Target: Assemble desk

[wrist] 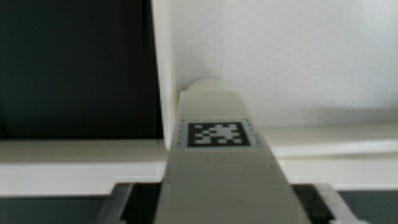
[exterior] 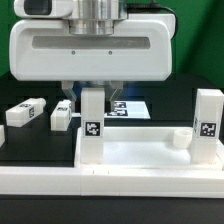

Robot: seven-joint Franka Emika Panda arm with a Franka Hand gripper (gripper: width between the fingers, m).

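The white tabletop (exterior: 140, 152) lies near the table's front, and its pale inside (wrist: 267, 60) fills much of the wrist view. One white leg (exterior: 92, 122) stands upright at its corner on the exterior view's left, tag facing the camera. My gripper (exterior: 92, 97) hangs straight above and is shut on this leg's upper part. In the wrist view the leg (wrist: 221, 150) runs out from between the jaws of the gripper (wrist: 222, 205). A second leg (exterior: 208, 118) stands upright at the corner on the exterior view's right. Two more legs (exterior: 25, 112) (exterior: 62, 114) lie on the black mat.
The marker board (exterior: 130, 106) lies flat behind the tabletop, partly hidden by the gripper. A long white border bar (exterior: 110, 186) runs along the front edge. A round socket (exterior: 180, 138) rises from the tabletop near the right leg.
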